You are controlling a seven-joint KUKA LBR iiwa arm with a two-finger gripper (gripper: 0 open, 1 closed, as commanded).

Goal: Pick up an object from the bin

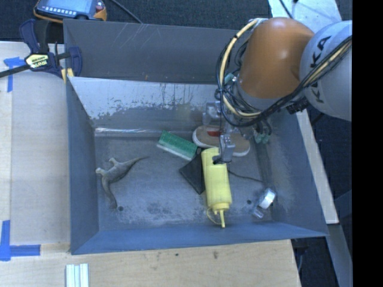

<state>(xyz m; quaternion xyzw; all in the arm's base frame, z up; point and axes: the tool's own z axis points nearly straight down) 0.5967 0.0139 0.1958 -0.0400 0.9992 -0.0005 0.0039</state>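
Bin (81, 178): grey metal, sloped walls.
Lizard toy (116, 171): grey, on the floor at left, well apart from the rest.
Green item (177, 145): possibly a brush, near the far wall.
Yellow squeeze bottle (216, 184): lying centre-right, nozzle toward the near wall, over a black flat piece (191, 175).
Gripper (225, 151): at the bottle's far end, seemingly touching it; whether open or closed cannot be told.
Silver object (263, 200): right corner.

Black block letters spelling KUKA run along the pale grey casing of the robot arm (328, 46).
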